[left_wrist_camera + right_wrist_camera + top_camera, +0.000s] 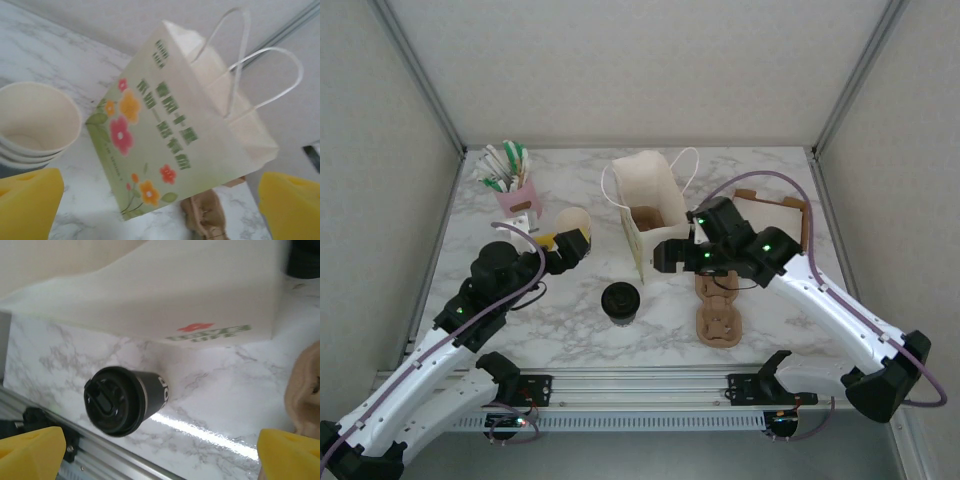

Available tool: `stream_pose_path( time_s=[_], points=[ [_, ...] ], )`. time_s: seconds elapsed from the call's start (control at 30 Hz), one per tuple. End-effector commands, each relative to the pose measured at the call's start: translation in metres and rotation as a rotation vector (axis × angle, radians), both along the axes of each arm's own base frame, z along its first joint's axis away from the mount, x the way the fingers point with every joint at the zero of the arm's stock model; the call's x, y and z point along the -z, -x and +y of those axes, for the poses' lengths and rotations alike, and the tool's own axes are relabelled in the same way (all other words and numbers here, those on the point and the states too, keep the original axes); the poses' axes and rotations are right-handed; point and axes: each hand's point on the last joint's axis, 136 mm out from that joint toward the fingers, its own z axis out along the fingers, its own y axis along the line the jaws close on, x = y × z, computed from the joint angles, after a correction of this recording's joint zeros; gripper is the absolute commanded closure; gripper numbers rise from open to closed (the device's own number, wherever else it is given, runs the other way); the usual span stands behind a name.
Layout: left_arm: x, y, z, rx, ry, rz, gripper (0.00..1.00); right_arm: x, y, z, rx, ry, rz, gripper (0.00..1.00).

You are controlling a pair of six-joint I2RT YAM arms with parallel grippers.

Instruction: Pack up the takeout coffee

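Two claws, left and right, spread wide, empty. Takeout coffee stands on the surface before the bag. Approach step; next, the right claw likely must close around the cup.

A white marble-patterned table stood enclosed by pale walls left, right and far, with grey metal posts at the corners.

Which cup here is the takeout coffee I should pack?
Start at the paper bag standing mid-table. In front of it, toward the arm bases, stands the takeout coffee. Its round black lid sets it apart from the lidless cream cup left of the bag.
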Motion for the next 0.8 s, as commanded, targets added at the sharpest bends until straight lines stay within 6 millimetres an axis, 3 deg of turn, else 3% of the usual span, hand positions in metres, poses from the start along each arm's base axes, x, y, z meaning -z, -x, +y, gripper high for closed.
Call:
stream_pose_path(
  time_s=[0.0,0.2,0.33,0.53,0.77],
  points=[
    [0.02,-0.003,0.012,-0.059,-0.037,0.017,0.0,0.0,0.011,0.011,-0.086,0.105,-0.024,0.01],
    [0.047,-0.002,0.017,-0.089,-0.012,0.068,0.0,0.005,0.03,0.04,-0.271,0.339,-0.129,0.01],
    [0.058,-0.001,0.024,-0.093,0.033,0.096,0.0,0.008,0.044,0.061,-0.385,0.346,-0.092,0.01],
    [0.063,0.002,0.038,-0.087,0.13,0.118,0.0,0.017,0.059,0.086,-0.529,0.307,-0.025,0.06],
    [0.058,0.003,0.048,-0.107,0.148,0.117,0.0,0.04,0.052,0.099,-0.584,0.412,0.028,0.14]
  ],
)
